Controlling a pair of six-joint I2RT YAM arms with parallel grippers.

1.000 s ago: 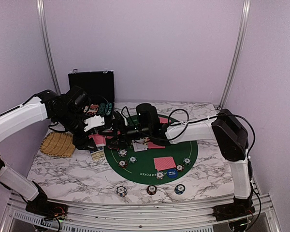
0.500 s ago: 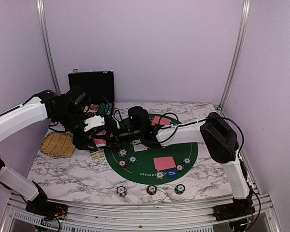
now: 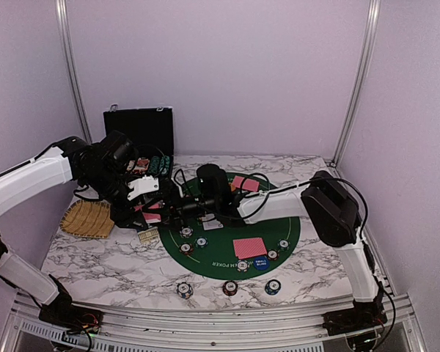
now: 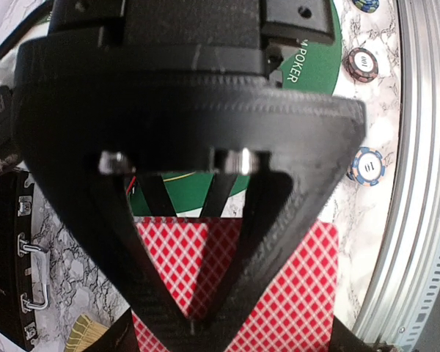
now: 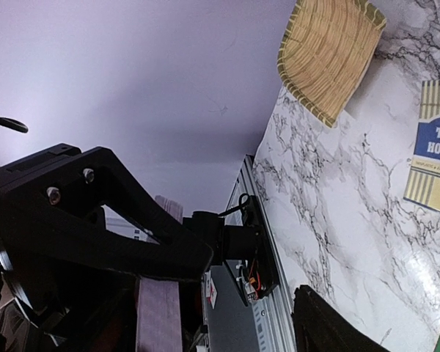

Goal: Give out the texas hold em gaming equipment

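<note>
**Left pincer** [image 4: 194, 323]: jaws apart, gripping the opposite edges of a red-backed, diamond-patterned playing card [image 4: 308, 293], at the lower centre of the left wrist view. In the top view the card hangs left of centre, at the rim of the round green felt mat [image 3: 216, 249]. We cannot tell whether one card or several are held.

**Right pincer** [image 3: 180, 208]: just beside it, jaws spread. We see the card edge-on between them and cannot tell whether it touches the card.

**Handling:** we judge the card light, thin, bendable and slick. It is best pinched flat across both faces near a free edge, or it may bow or slide out.

**Legible:**
- "POKER" on the mat.
- "SMALL BLIND" on the blue disc [image 3: 260, 262], lower centre.
- "HOLD" on a blue-and-striped leaflet [image 5: 433, 147], at the right edge, lying on the white marbled desk [image 5: 337, 191].
</note>
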